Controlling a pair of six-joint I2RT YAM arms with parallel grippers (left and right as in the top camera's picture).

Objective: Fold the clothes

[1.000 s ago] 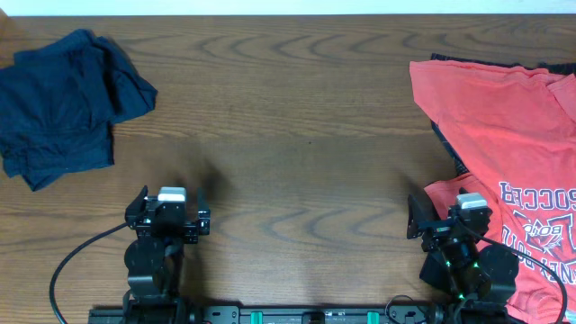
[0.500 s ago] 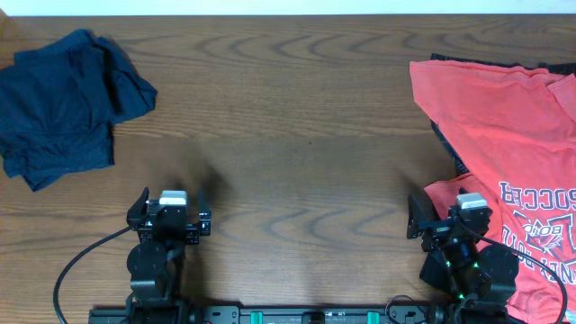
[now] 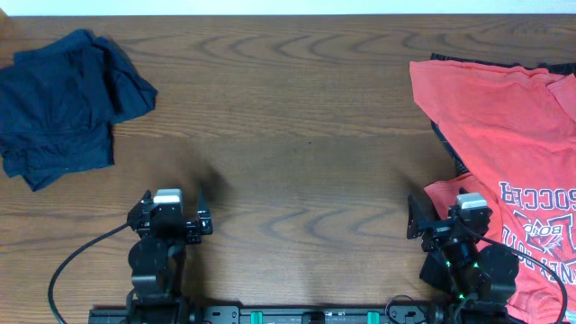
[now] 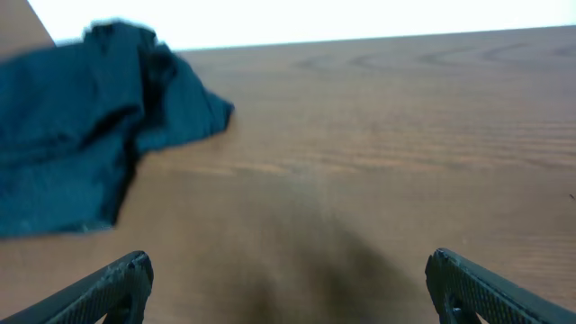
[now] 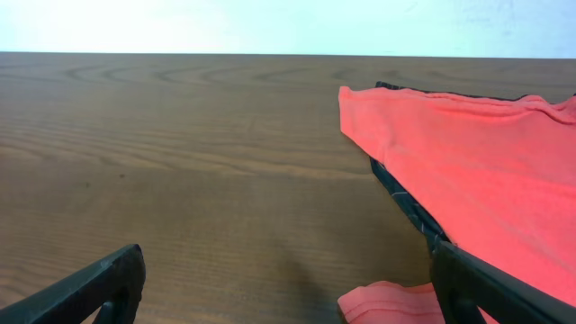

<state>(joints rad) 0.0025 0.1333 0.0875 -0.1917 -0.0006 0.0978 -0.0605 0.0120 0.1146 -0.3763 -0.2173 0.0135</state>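
A crumpled dark navy shirt [image 3: 63, 103] lies at the far left of the table and shows at upper left in the left wrist view [image 4: 81, 135]. A coral-red shirt with white lettering [image 3: 504, 135] is spread at the right, and a dark navy shirt's edge [image 3: 443, 135] peeks out beneath it. My left gripper [image 3: 170, 202] stands open over bare wood near the front edge, nothing between its fingers [image 4: 288, 270]. My right gripper [image 3: 454, 214] is open too [image 5: 286, 261], with a fold of the red shirt [image 5: 387, 301] just ahead of its right finger.
The wooden table [image 3: 297, 135] stretches between the two piles. Its far edge [image 3: 288, 15] runs along the top. A black cable [image 3: 76, 256] loops beside the left arm's base.
The left gripper has shifted very slightly near the front edge. The right arm and both shirt piles stay as they were.
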